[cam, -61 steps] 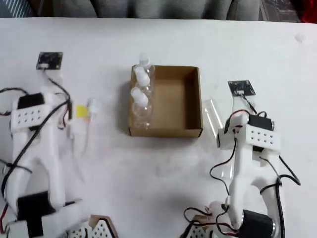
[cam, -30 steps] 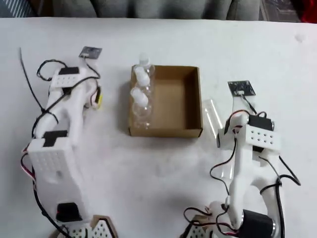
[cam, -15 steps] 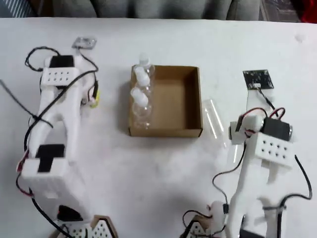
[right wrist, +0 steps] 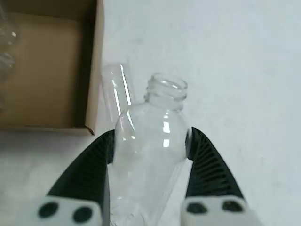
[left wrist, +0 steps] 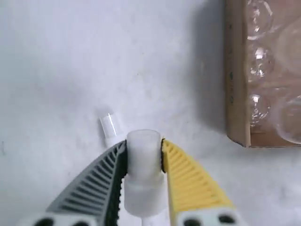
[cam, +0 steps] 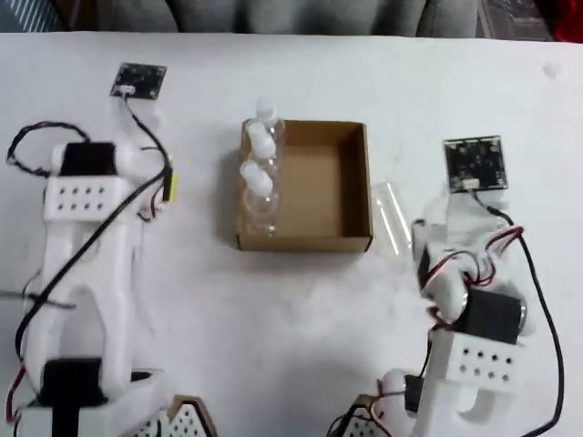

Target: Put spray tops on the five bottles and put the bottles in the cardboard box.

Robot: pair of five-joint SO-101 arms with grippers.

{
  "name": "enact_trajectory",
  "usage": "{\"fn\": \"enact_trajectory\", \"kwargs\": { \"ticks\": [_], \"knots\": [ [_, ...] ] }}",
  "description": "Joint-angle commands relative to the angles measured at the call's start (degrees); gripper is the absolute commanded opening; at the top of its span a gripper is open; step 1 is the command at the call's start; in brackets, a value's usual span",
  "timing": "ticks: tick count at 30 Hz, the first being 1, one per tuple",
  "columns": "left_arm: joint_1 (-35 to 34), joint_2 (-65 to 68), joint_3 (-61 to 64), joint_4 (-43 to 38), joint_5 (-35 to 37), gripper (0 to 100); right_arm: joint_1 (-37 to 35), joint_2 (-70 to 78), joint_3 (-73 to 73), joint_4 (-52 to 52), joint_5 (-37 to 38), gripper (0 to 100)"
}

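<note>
on the white surface (cam: 301,300), the left tool (left wrist: 143,142) is clamped on a white spray top (left wrist: 143,188), left of the cardboard box (cam: 332,187). capped bottles (cam: 259,173) lie in the box along its left wall. a clear bottle (cam: 390,214) lies just beside the right wall. nearby, the right tool (right wrist: 151,134) is closed around another bottle with an open neck (right wrist: 150,155).

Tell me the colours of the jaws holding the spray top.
One grey, one yellow, clamped on the spray top; clearest in the left wrist view.
</note>
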Motion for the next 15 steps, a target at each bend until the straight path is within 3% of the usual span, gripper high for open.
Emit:
{"fn": "enact_trajectory", "kwargs": {
  "ticks": [1, 5, 9, 15],
  "knots": [
    [0.0, -10.2, -0.4, -1.7, 1.0, 2, -9.1, -3.1, -0.8, -5.6, -1.4, 1.8],
    [-0.1, -17.5, -0.4, -1.9, 4.8, 2, -18.7, -4.6, -2.2, -9.2, -1.4, 1.8],
    [-4.3, -24.0, -1.4, -3.3, 14.2, 2, -27.8, -4.7, -5.7, -12.9, -1.5, 1.6],
    [-12.4, -29.4, -3.2, -10.5, 21.0, 2, -45.0, -5.1, -8.0, -12.2, -3.3, 1.6]
  ]
}}
